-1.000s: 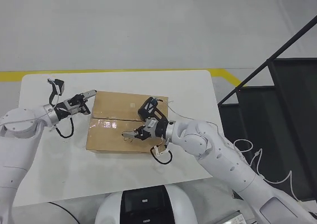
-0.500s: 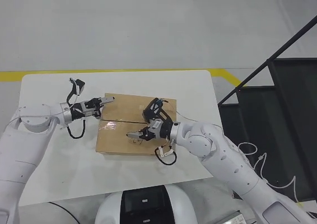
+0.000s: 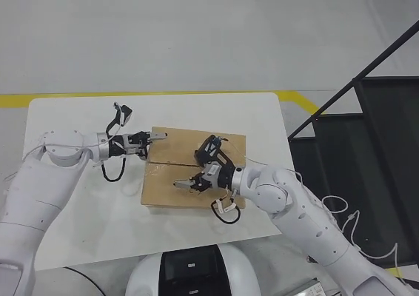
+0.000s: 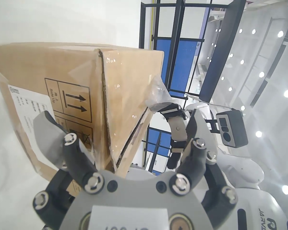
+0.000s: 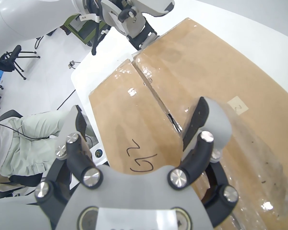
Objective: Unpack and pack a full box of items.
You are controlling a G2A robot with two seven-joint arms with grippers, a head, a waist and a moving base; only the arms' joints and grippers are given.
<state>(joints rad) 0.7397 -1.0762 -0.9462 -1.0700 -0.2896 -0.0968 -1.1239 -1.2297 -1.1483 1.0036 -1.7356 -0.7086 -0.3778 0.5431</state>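
- Likely heavy and stiff, the cardboard box (image 3: 183,144) has a slick taped seam (image 5: 148,84).
- Left gripper (image 4: 120,118) is spread astride the box's end edge; right gripper (image 5: 139,105) is spread with the seam just beneath, so pry there.

The box (image 3: 183,144) sat closed on the table, its contents hidden under the taped flaps. The right gripper (image 3: 197,164) covered part of the top's near right side. In the left wrist view the left gripper (image 4: 121,120) blocked part of the box's side, and the print on its label (image 4: 26,106) was too small to read. In the right wrist view the box ran past the picture's edge.
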